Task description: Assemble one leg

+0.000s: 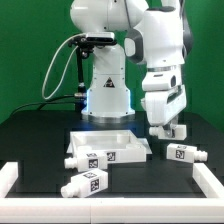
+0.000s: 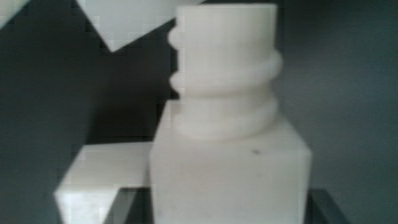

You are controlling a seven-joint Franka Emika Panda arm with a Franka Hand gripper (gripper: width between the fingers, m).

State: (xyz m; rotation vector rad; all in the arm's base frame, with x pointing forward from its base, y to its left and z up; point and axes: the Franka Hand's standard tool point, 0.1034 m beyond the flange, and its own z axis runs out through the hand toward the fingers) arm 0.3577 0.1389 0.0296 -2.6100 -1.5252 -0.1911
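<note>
In the exterior view the arm bends down from the upper middle of the frame, and the gripper (image 1: 166, 130) hangs low over the black table (image 1: 40, 140) right of centre, just to the right of the square top (image 1: 105, 146). The square top lies flat in the middle of the frame. Three loose legs lie on their sides around it. The right leg (image 1: 186, 153) is near the exterior view's right, just below and beside the gripper. The middle leg (image 1: 84, 160) lies close against the square top's near left corner, and the front leg (image 1: 87, 184) lies nearer the lower edge, apart from the others. A white rail (image 1: 8, 180) frames the table at the lower left and lower right corners. The robot base (image 1: 105, 90) stands behind the square top against a green backdrop (image 1: 25, 60). In the wrist view the close leg (image 2: 222, 120) fills the centre, blurred. It has a square body, a rounded collar above that, and a plain cylinder at its end. A white block (image 2: 98, 185) sits just beside its square body, and a white corner (image 2: 125, 22) shows beyond its cylinder. The fingers are clamped on the close leg
</note>
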